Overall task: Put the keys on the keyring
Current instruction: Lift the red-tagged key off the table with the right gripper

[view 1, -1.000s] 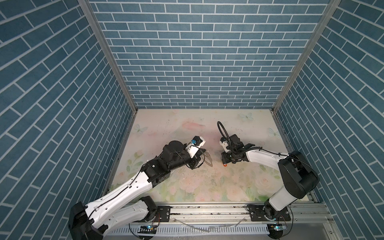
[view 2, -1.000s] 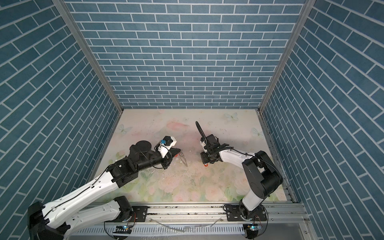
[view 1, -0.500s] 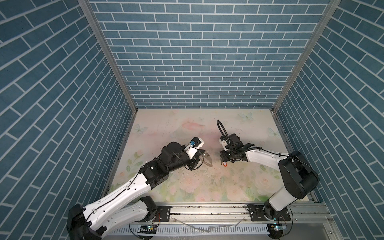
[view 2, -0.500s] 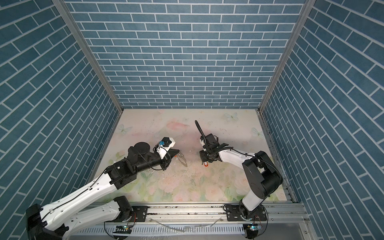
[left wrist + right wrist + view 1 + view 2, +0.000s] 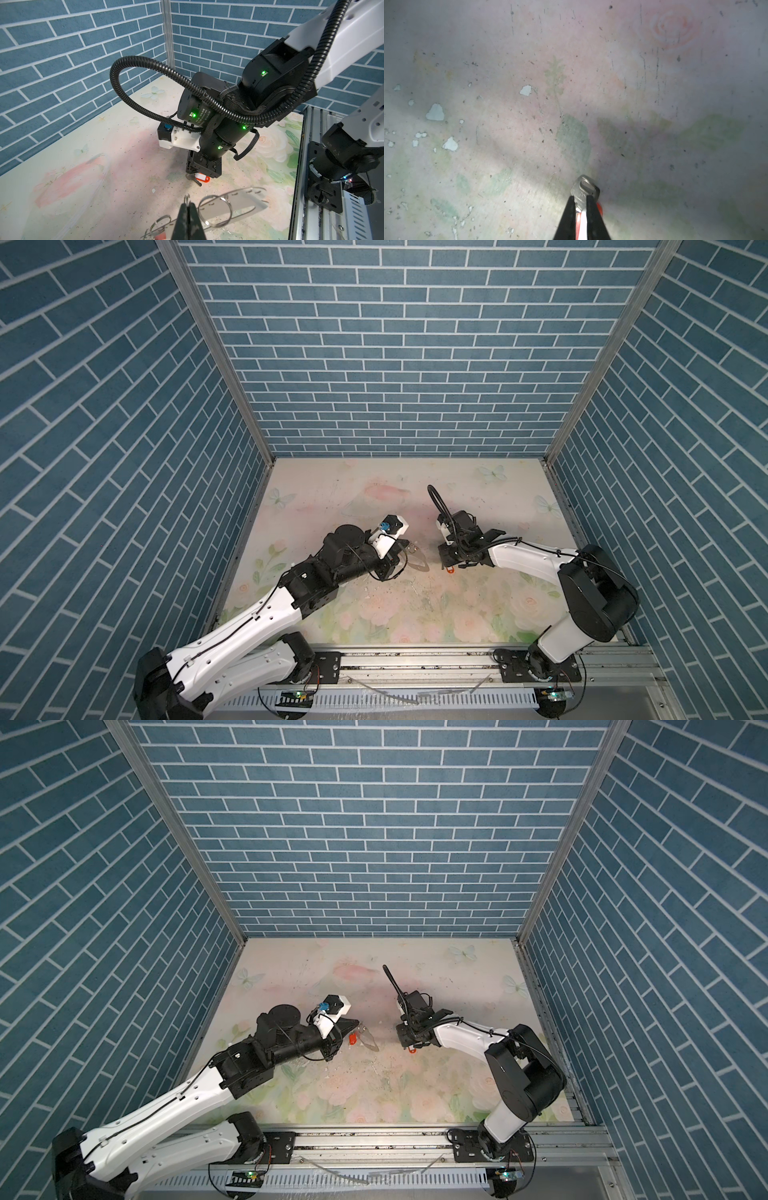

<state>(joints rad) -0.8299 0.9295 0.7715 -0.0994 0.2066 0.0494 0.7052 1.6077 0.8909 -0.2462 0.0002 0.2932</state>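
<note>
My left gripper (image 5: 188, 204) is shut on a thin wire ring at the edge of the keyring (image 5: 239, 204), a flat grey elongated loop with silver rings, held well above the floral mat. An orange-red tag (image 5: 352, 1038) of one of the keys hangs at that gripper. In both top views the keyring (image 5: 417, 563) points toward the right arm. My right gripper (image 5: 580, 199) is slightly open over the silver head of the other key (image 5: 584, 187), down at the mat. That key's orange-red tag (image 5: 202, 178) lies under the fingers. A short gap separates key and keyring.
Blue brick-pattern walls (image 5: 395, 364) close in the mat on three sides, and a metal rail (image 5: 415, 659) runs along the front. The mat (image 5: 529, 104) is scuffed, with small chips of missing print. The right arm's corrugated cable (image 5: 128, 62) loops above its wrist.
The left arm has drawn back slightly toward the front with the keyring. The right gripper has stayed at the same spot on the mat, over the key.
</note>
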